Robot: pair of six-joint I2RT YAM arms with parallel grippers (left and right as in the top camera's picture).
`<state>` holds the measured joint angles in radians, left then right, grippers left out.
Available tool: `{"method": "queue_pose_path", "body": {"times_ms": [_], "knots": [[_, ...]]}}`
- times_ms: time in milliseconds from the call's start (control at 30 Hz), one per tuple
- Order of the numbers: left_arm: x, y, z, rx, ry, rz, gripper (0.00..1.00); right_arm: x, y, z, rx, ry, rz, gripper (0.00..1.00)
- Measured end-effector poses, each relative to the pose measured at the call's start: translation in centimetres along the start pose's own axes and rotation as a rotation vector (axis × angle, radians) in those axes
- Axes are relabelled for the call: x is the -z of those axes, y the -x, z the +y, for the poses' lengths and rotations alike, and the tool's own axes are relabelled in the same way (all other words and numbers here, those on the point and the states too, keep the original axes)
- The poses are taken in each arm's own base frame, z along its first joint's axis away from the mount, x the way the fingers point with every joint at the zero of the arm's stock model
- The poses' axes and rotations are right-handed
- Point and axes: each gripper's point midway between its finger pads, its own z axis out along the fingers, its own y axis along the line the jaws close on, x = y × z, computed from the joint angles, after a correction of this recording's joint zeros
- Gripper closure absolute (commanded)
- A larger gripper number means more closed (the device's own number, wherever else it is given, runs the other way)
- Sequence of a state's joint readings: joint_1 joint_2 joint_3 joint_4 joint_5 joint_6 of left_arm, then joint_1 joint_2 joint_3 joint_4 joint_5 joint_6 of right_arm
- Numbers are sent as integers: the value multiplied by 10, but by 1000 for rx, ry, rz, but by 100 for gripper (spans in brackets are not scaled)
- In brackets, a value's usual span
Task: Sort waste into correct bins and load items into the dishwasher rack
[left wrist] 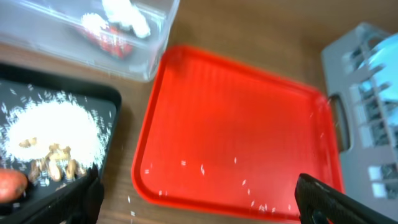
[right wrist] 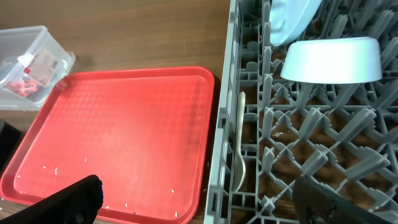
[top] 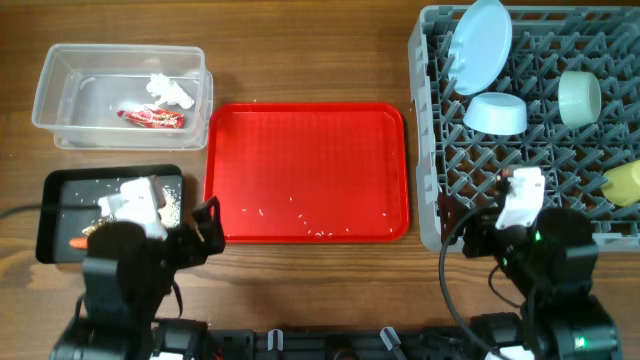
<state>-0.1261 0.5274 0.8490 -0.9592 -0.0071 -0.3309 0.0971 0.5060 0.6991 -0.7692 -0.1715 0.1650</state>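
Left gripper: my two fingers stand wide apart and hold nothing; they hang above the left edge of the red tray, beside the black tray.
Right gripper: likewise spread and holding nothing, over the near left corner of the dishwasher rack.
Clear tub: at my far left; the wrapper and the tissue lie inside, close together.
Black tray contents: a heap of rice with brownish scraps at its near edge, and the carrot at the near left corner.
Red tray surface: a scatter of loose rice grains, mostly toward its near edge.
Plate: standing on edge, tilted, in the rack's far left corner.
Blue bowl: among the pegs just in front of the plate.
Green bowl: tipped on its side, right of the blue bowl.
Yellow cup: at the rack's right edge, partly cut off in the overhead view.
Spoon: lying in the rack's leftmost row, along the wall beside the red tray.
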Motion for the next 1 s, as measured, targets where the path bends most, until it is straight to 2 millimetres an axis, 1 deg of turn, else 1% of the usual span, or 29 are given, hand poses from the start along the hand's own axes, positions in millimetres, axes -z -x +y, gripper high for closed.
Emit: {"method": "queue_pose_path", "body": {"times_ms": [100, 200, 367, 567, 767, 1000], "knots": [[13, 7, -1, 1, -22, -81, 0, 7, 0, 1, -17, 6, -36, 0], [20, 7, 0, 2, -28, -106, 0, 8, 1, 2, -27, 8, -43, 0], [19, 1, 3, 1, -14, -84, 0, 8, -1, 1, -36, 7, -37, 1], [18, 0, 4, 1, -9, -79, 0, 5, -2, 1, -39, 5, -27, 0], [18, -9, 8, 1, 5, -44, 0, 5, -2, 1, -39, 5, -25, 0], [18, -9, 8, 1, 6, -43, 0, 5, -2, 1, -39, 5, -25, 0]]}}
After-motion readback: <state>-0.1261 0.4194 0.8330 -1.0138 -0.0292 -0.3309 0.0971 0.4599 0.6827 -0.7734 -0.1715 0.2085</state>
